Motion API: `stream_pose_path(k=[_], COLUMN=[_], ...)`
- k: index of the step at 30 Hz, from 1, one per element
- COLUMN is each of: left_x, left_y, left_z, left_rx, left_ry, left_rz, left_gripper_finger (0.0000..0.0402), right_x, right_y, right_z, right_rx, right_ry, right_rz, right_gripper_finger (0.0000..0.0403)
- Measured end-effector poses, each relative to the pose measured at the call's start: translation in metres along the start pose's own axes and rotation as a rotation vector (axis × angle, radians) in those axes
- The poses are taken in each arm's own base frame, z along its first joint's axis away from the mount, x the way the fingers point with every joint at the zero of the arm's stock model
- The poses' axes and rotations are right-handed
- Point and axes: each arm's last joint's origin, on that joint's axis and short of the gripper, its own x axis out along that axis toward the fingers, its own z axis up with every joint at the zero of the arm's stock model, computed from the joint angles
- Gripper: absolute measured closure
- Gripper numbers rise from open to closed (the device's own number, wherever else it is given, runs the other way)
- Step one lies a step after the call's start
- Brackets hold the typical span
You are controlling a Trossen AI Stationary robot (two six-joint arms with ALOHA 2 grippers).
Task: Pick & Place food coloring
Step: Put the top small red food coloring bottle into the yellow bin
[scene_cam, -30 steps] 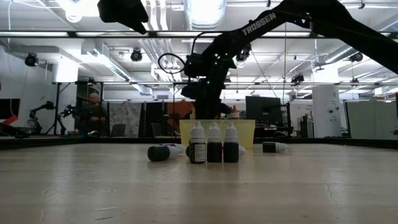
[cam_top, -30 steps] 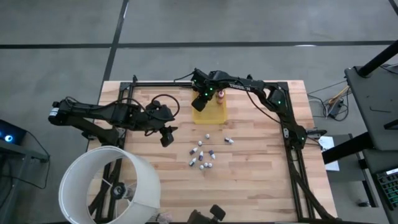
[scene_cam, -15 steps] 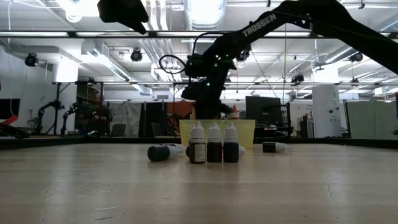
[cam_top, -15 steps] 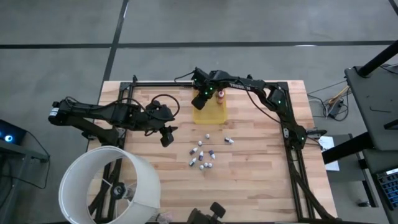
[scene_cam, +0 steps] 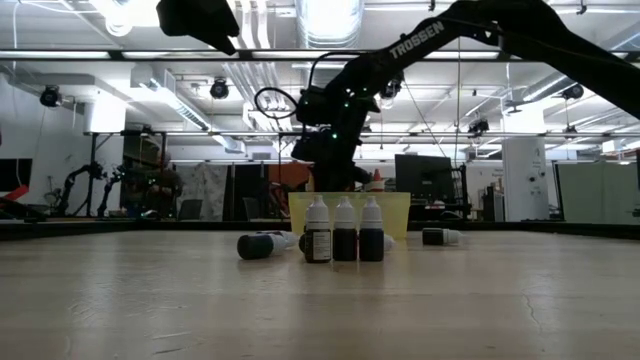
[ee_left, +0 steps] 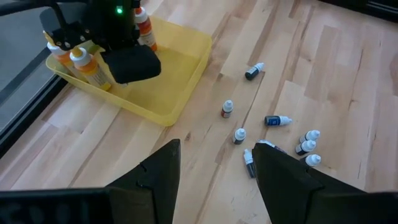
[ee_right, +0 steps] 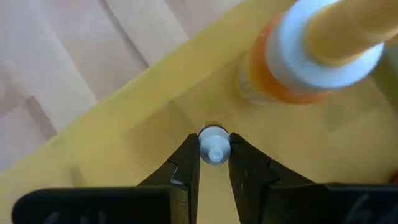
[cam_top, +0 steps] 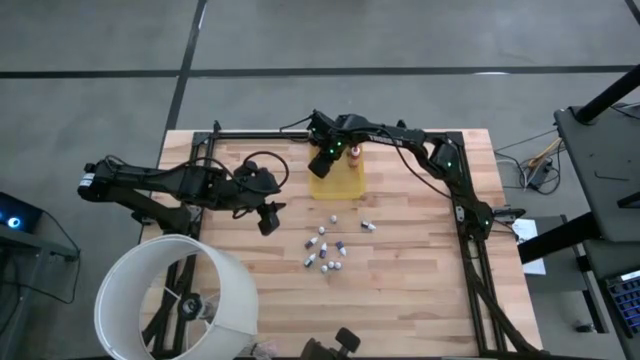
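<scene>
Right wrist view showed the right gripper [ee_right: 214, 163] with its fingers clenched on a tiny food coloring bottle [ee_right: 214, 145] at its white cap, over the yellow tray [ee_right: 112, 155] near frame centre. Light, rigid and likely slippery, it seemed best held there or at the neck. Left gripper [ee_left: 214, 168] waited with fingers released, other bottles [cam_top: 325, 250] scattered mid-surface.

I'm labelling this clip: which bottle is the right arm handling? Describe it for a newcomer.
Find the yellow tray at the table's far edge. Over it, the right gripper pinches a tiny white-capped bottle in its jaws, unlike the larger orange bottle standing beside it.

Translucent glossy plastic tray [ee_left: 180, 81] on matt wood table [ee_left: 348, 74].
</scene>
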Motion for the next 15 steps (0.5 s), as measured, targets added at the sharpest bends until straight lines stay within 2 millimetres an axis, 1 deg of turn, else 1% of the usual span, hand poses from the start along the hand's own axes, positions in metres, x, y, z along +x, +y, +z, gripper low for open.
stream_pose_path(k=[9, 15], left_x=[0.000, 0.000], left_y=[0.000, 0.000], left_z=[0.000, 0.000], left_rx=[-0.004, -0.005], left_ry=[-0.006, -0.005], left_rz=[0.012, 0.012], left_gripper_finger=[0.0229, 0.0229], right_x=[0.001, 0.001], right_y=[0.016, 0.018], right_z=[-0.003, -0.004], right_rx=[-0.084, -0.099], right_ry=[0.013, 0.013], right_rz=[0.017, 0.015], right_gripper_finger=[0.0347, 0.0347])
